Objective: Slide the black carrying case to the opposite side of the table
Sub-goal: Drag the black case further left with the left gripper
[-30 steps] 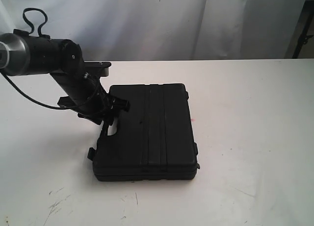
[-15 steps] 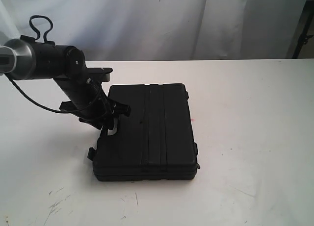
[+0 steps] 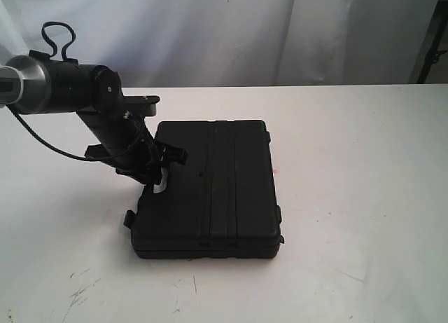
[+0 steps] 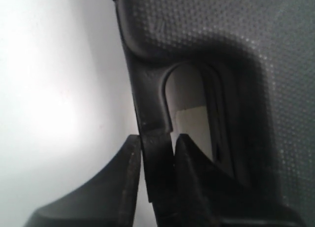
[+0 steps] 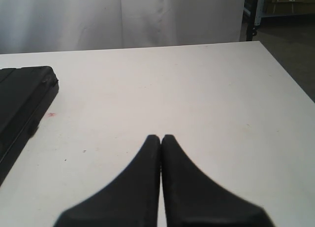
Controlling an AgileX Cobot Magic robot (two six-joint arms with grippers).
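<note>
The black carrying case point(image 3: 213, 190) lies flat on the white table point(image 3: 350, 162), left of the middle in the exterior view. My left gripper point(image 3: 155, 181) is down at the case's left edge, shut on its handle point(image 4: 152, 133); the handle bar sits between both fingertips in the left wrist view. The textured lid point(image 4: 236, 45) fills the right of that view. My right gripper point(image 5: 161, 137) is shut on nothing, hovering over bare table, with the case's corner point(image 5: 24, 99) off to one side. The right arm is out of the exterior view.
A tiny pink spot point(image 3: 275, 170) marks the table just right of the case. Dark scuff marks point(image 3: 84, 288) lie near the front left. A white curtain point(image 3: 224, 29) hangs behind the table, whose right edge point(image 5: 285, 74) shows in the right wrist view.
The left gripper has lowered onto the handle and the case has hardly moved. The arm barely moved in the last half second.
</note>
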